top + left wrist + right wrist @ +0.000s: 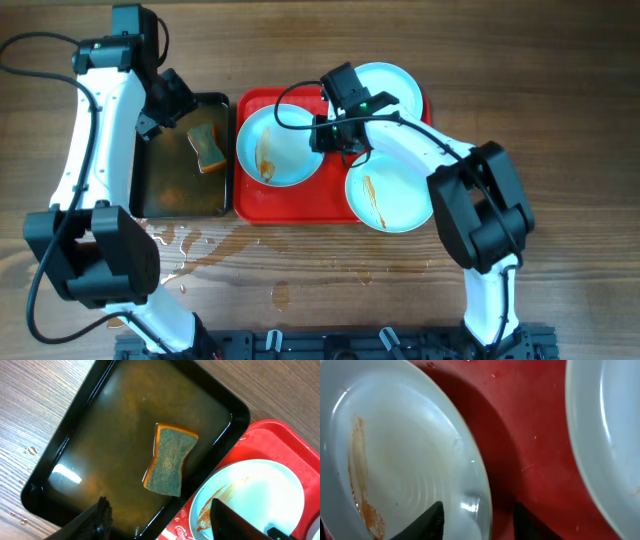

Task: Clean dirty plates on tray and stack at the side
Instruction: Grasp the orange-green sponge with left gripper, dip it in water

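The red tray (300, 205) holds three pale plates. The left plate (285, 150) has an orange-brown streak, and so does the front right plate (400, 200). The back right plate (392, 82) looks clean. My right gripper (337, 135) is open and straddles the left plate's right rim. In the right wrist view (477, 520) one finger is over the plate (405, 460) and the other over the tray (520, 420). My left gripper (172, 100) is open and empty above the black tray; it also shows in the left wrist view (165, 522).
A black tray (150, 195) of brownish water lies left of the red tray, with a green and orange sponge (207, 147) in it; the sponge also shows in the left wrist view (170, 460). Water drops (190, 250) lie on the wooden table in front.
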Controlling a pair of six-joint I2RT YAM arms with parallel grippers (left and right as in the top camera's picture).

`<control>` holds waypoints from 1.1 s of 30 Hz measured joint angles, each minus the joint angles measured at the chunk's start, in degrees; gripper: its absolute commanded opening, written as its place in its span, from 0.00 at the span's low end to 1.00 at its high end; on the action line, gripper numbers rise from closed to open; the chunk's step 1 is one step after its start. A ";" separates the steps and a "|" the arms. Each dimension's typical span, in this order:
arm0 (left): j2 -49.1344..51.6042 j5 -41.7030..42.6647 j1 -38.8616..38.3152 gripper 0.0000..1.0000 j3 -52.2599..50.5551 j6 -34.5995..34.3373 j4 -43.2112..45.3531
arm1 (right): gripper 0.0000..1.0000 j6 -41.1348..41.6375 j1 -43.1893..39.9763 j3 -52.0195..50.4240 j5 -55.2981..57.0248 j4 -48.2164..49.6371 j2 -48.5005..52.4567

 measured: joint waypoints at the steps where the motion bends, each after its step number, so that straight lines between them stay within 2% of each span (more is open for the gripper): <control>1: 0.35 -0.02 0.00 0.52 0.00 -0.02 0.00 | 0.29 0.50 0.02 0.00 -0.07 -0.02 0.02; 2: 0.70 0.00 0.00 0.49 0.00 -0.11 0.00 | 0.23 0.87 0.02 0.00 -0.07 -0.02 0.07; 5: 1.01 -0.02 0.00 0.35 0.00 -0.11 0.02 | 0.14 1.99 0.04 0.00 -0.02 0.00 0.11; 6: 1.01 -0.02 0.00 0.32 0.00 -0.17 0.00 | 0.08 2.47 0.07 0.00 0.04 0.00 0.13; 8: 1.03 0.17 0.00 0.33 0.00 -0.17 -0.02 | 0.05 2.99 0.13 0.00 0.52 0.00 0.46; 12: 1.03 1.79 0.00 0.37 0.00 -0.15 0.15 | 0.05 3.32 0.11 0.00 0.57 -0.02 0.87; 16: 2.16 2.19 0.00 0.33 0.00 -0.11 1.73 | 0.04 3.32 0.11 0.02 0.57 -0.15 0.87; 25: 18.05 3.48 -1.84 0.38 0.04 -0.11 6.21 | 0.04 3.37 0.11 0.11 0.57 -0.37 0.87; 29: 19.34 5.86 -2.01 0.40 0.07 2.51 7.48 | 0.04 3.34 0.11 0.11 0.55 -0.33 0.87; 33: 19.37 6.71 -2.03 0.38 -0.11 4.85 7.37 | 0.04 3.34 0.11 0.11 0.55 -0.33 0.87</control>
